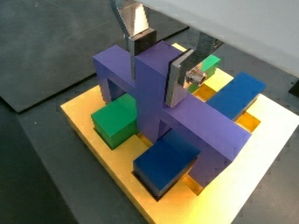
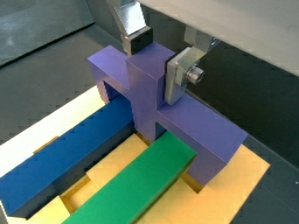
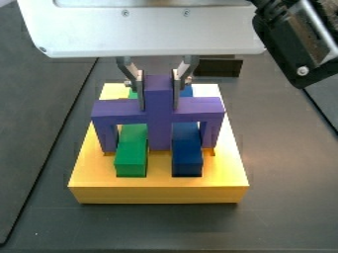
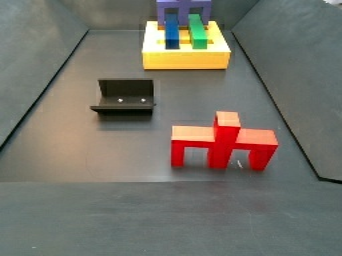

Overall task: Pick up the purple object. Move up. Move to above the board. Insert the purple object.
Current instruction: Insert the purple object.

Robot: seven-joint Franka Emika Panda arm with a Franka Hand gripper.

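The purple object (image 1: 146, 101) is held just over the yellow board (image 1: 87, 118), its legs straddling the green bar (image 1: 117, 121) and the blue bar (image 1: 170, 157). It shows the same way in the other wrist view (image 2: 140, 101) and in both side views (image 3: 158, 111) (image 4: 181, 12). My gripper (image 1: 160, 66) is directly above the board, its two silver fingers closed on opposite sides of the central stem, also seen from the other wrist camera (image 2: 158, 61) and in a side view (image 3: 158, 79). The board (image 3: 158, 186) lies flat on the dark floor.
A red blocky piece (image 4: 221, 143) stands on the floor well away from the board (image 4: 187, 58). The dark fixture (image 4: 123, 98) stands to its left. The same fixture sits behind the board. Dark walls enclose the floor.
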